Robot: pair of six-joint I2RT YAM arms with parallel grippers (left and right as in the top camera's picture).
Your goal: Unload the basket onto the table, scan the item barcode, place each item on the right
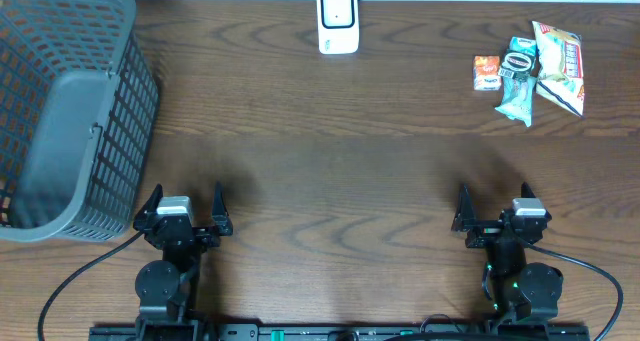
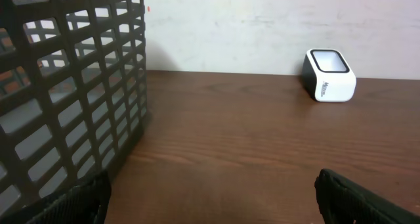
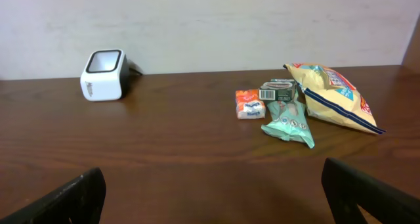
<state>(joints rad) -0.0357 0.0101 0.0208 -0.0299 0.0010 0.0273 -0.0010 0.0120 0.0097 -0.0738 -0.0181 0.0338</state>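
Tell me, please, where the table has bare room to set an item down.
The table is bare across the middle, between the basket and the snack pile, from the scanner down to the left gripper and right gripper. Crowded only at that pile.

Black throughout: left arm (image 1: 163, 276) and right arm (image 1: 525, 281), rounded joint housings, a pale grey block (image 1: 174, 207) on each wrist. Tapered fingers (image 1: 150, 203); black cable (image 1: 90, 265) off each base (green lights, right one).

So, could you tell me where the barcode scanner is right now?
In the overhead view, the scanner stands centrally at the far edge of the table, with the grey basket to its left and the snack packets to its right.
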